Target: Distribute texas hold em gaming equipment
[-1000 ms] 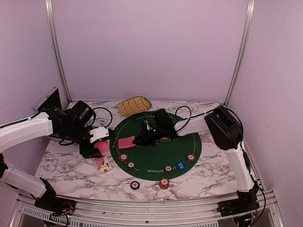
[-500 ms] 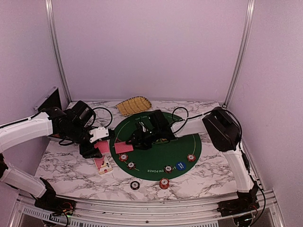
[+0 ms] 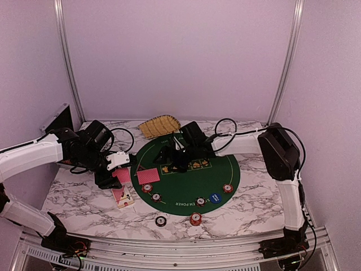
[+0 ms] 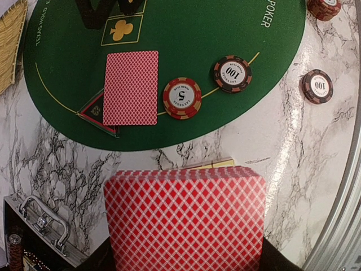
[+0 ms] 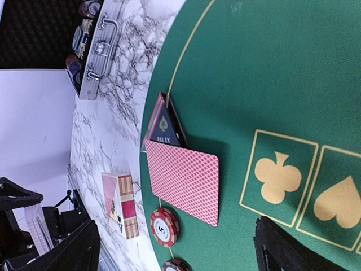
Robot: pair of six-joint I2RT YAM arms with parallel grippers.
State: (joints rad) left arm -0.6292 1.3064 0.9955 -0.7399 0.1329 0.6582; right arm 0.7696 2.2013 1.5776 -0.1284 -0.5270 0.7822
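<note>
1. Over at nine o'clock on the green mat [image 3: 186, 179], a single red-backed card [image 3: 148, 175] now lies flat and face down. A second ago it was pinched in the right gripper [image 3: 169, 165], hanging above that spot.
2. That pincer has let go. Its jaws stand wide with nothing between them, and it has lifted a little, clear of the card.
3. Seen from the wrists, the card lies partly over the black triangular button [image 4: 95, 113], whose corner pokes out from under it. It sits just beside a red chip marked 5 [image 4: 182, 97].
4. The left gripper [image 3: 114, 176], just off the mat at nine o'clock, hasn't budged. It is clamped shut on the rest of the deck [image 4: 186, 217], backs up.
5. Nothing else has shifted that I can see. The blue button [image 3: 214, 197] sits at five o'clock on the mat, and a dark chip [image 3: 161, 221] lies on the marble beyond the six o'clock edge.
6. To my eye, one card has been dealt to the nine o'clock seat. With only that card out, the dealing looks barely begun. The likely next move is for the free pincer to go back to the deck for another, and thin cards may come off in pairs.
</note>
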